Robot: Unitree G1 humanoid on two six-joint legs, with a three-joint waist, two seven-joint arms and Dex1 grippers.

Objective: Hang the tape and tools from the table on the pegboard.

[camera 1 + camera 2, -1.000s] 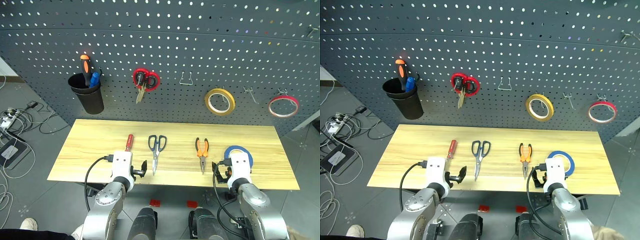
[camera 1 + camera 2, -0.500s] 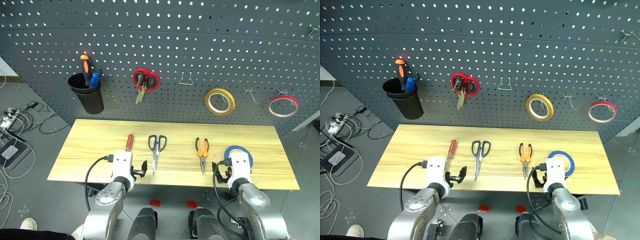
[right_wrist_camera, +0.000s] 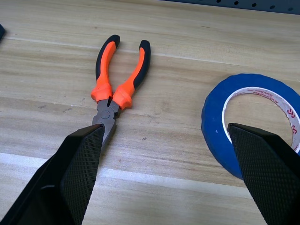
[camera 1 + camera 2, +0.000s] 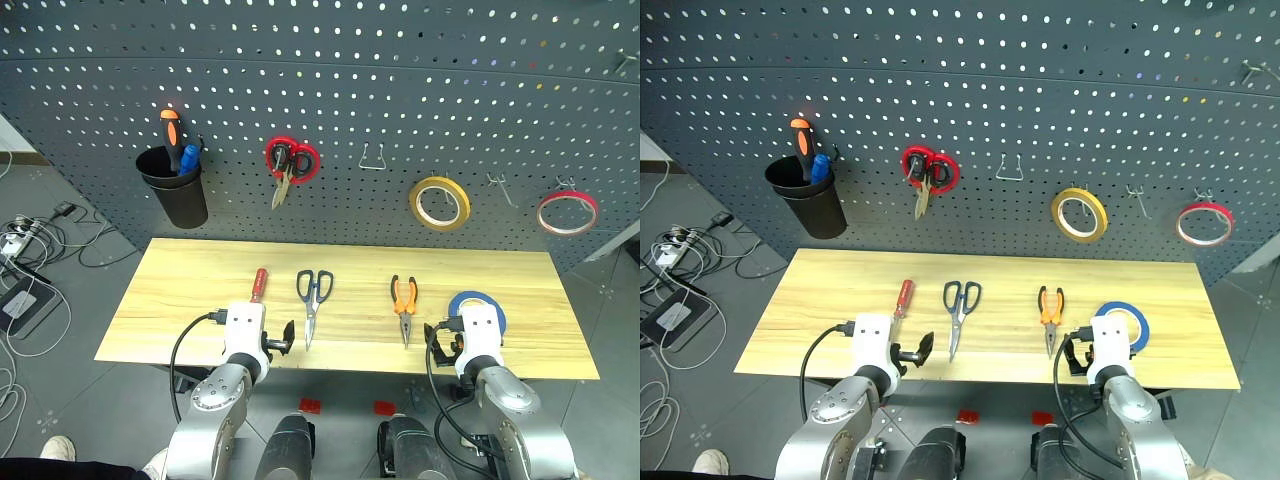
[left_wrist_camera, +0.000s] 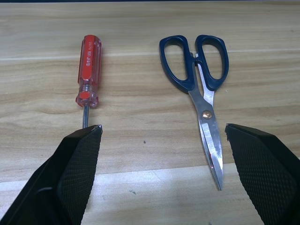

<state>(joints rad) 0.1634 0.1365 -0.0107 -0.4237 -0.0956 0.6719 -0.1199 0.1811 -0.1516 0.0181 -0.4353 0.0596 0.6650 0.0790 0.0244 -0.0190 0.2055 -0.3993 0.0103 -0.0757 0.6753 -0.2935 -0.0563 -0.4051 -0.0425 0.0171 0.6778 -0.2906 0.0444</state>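
Table: pale wood, long, in front of the pegboard; four task items lie on it in a row.
Red-handled screwdriver: flat on the wood, handle toward 12 o'clock, shaft toward 6; the first item from the left.
Dark-handled scissors: just to the 3 o'clock side of the screwdriver, handles at 12, closed blades pointing to 6.
Pliers: right of centre, orange-and-black handles at 12, nose at 6.
Blue tape: lies flat near the right end of the table, at 3 o'clock of the pliers, partly hidden by the right wrist.
Left gripper: fingers spread wide, holding nothing — it hangs over the near table edge, with the scissor blades showing between them.
Right gripper: fingers wide apart, empty — pliers nose by one finger, blue tape by the other.
Pegboard items: black cup with an orange-handled screwdriver, red-handled scissors, yellow roll, red roll.
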